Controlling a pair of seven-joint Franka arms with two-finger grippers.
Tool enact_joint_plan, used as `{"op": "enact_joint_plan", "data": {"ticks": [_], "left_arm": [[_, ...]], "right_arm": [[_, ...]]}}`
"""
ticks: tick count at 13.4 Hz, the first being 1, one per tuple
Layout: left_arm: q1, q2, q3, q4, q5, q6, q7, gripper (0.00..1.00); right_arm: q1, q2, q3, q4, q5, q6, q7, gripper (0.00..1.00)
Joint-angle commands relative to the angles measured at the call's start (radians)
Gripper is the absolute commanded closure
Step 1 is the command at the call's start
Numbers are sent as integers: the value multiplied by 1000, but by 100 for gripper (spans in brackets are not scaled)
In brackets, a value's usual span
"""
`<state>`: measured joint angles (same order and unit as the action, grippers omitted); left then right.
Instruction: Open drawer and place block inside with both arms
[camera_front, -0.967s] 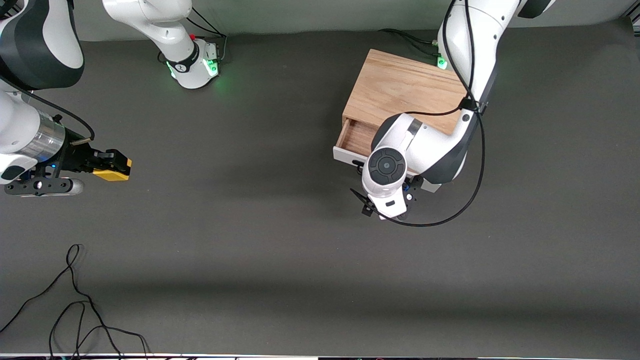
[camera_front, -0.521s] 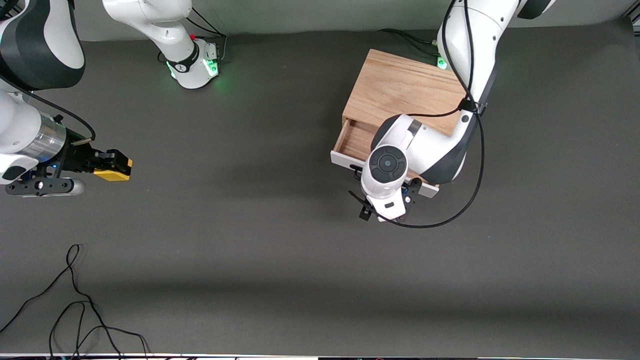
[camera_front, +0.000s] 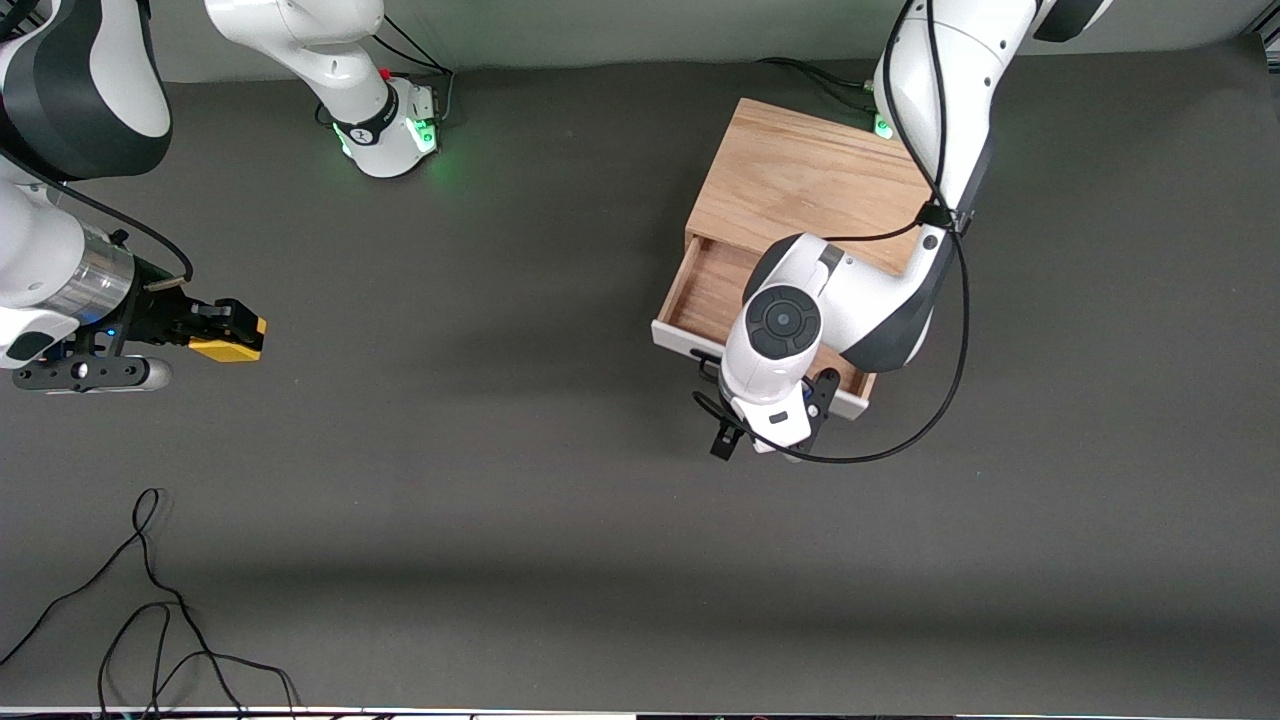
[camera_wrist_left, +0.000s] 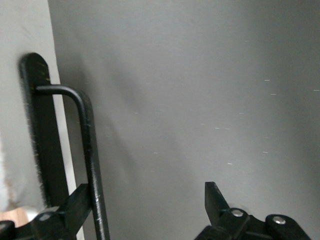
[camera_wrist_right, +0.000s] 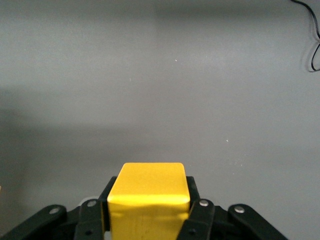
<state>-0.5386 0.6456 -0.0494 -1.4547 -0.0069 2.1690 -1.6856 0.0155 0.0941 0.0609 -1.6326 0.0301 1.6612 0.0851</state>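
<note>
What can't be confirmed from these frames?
- Front view: the left arm's wrist covers much of the drawer, so its full interior is hidden.
- Front view: the left gripper is under that wrist; its contact with the handle isn't visible there.
- Left wrist view: the handle's lower end is cut off by the frame edge.
- Right wrist view: the right gripper hides the block's sides and underside.
</note>
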Motion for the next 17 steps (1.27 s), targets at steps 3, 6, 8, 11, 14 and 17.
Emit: {"op": "enact_joint_plan", "data": {"ticks": [3, 6, 8, 11, 14, 17], "left_arm": [[-1, 25, 13, 71, 19, 0, 9, 0], [12, -42, 16, 82, 21, -56, 10, 0], [93, -122, 5, 97, 4, -189, 129, 0], [179, -231, 6, 91, -37, -392, 349, 0], [311, -335, 8, 68, -94, -581, 634, 0], [434, -443, 9, 5, -108, -685, 913, 0]], "right_arm": [[23, 12, 0, 28, -9, -20, 32, 100], [26, 12, 0, 30, -9, -20, 51, 100], [32, 12, 0, 31, -7, -20, 55, 100], [79, 13, 2, 36, 5, -20, 161, 100], [177, 61, 0, 98, 5, -20, 318, 100], [291, 140, 0, 189, 4, -20, 511, 100]]}}
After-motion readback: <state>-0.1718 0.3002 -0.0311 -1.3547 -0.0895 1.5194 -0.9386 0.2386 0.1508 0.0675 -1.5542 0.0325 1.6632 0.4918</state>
